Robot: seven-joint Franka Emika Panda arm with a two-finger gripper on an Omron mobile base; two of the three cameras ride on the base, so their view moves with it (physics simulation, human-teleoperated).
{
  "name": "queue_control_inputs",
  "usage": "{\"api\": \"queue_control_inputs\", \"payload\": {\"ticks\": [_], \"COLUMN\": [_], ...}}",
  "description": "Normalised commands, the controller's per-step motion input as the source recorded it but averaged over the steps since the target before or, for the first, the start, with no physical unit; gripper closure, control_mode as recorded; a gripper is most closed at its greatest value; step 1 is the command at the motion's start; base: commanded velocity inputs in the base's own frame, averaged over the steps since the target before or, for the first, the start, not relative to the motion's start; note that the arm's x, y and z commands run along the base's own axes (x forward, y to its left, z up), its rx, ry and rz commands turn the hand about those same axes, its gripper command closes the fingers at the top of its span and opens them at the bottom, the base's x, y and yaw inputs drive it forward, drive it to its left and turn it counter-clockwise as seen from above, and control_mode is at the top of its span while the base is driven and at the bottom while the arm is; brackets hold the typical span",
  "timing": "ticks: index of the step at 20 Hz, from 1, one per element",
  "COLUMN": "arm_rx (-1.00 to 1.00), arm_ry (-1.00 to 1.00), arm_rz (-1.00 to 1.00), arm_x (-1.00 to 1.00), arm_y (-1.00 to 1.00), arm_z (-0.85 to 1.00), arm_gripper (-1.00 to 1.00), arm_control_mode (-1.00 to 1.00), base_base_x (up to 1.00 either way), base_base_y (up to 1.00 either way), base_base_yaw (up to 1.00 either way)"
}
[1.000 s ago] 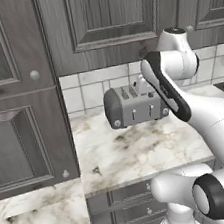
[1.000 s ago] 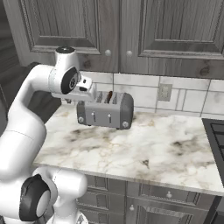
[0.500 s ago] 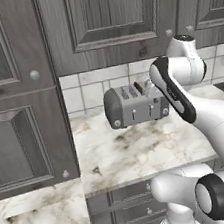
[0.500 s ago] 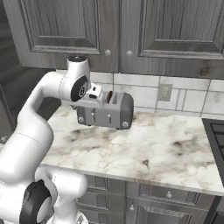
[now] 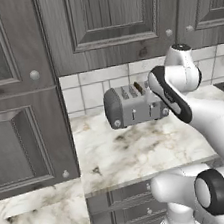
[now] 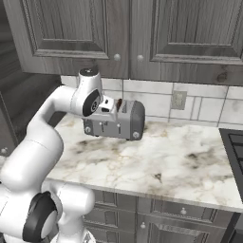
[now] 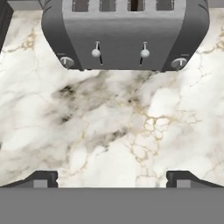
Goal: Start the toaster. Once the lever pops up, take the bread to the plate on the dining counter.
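Note:
The gray toaster [image 5: 134, 110] [image 6: 115, 122] stands at the back of the marble worktop, against the tiled wall. A brown bread slice [image 5: 139, 86] [image 6: 119, 104] [image 7: 136, 4] sticks up from one of its top slots. In the hand view the toaster's front [image 7: 124, 37] faces me, with two small levers [image 7: 96, 53] [image 7: 144, 53] and a round knob at each lower corner. My gripper [image 7: 112, 179] is open and holds nothing. It points down at bare marble just in front of the toaster, apart from it. The plate and the dining counter are out of view.
Dark wood wall cabinets [image 5: 111, 18] hang low over the toaster. A tall cabinet [image 5: 21, 132] walls off the worktop's left end. A stove edge [image 6: 235, 142] lies at the right. An outlet [image 6: 179, 99] sits on the tiles. Gray drawers [image 6: 156, 216] run under the marble worktop [image 6: 180, 156].
The jaws have gone from part-closed to wide open. The hand has moved closer to the toaster's front.

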Motion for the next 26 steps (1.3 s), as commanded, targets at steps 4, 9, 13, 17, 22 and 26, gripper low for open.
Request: {"api": "queue_control_inputs", "payload": {"ticks": [4,9,13,17,22,26], "arm_rx": [-0.05,-0.01,0.00,0.00,0.00,0.00], "arm_ry": [0.00,0.00,0.00,0.00,0.00,0.00], "arm_rz": [0.00,0.00,0.00,0.00,0.00,0.00], "arm_x": [0.36,0.28,0.23,0.31,0.46,0.29], "arm_y": [-0.01,-0.01,0.00,-0.02,-0.12,-0.16], "arm_z": [-0.38,-0.22,-0.22,-0.05,-0.11,-0.20], "arm_gripper": [-1.00,-1.00,-1.00,-1.00,-1.00,-1.00], "arm_control_mode": [-1.00,-1.00,-1.00,-1.00,-1.00,-1.00], "base_base_x": [0.00,0.00,0.00,0.00,0.00,0.00], "base_base_y": [0.00,0.00,0.00,0.00,0.00,0.00], "base_base_yaw": [0.00,0.00,0.00,0.00,0.00,0.00]}}
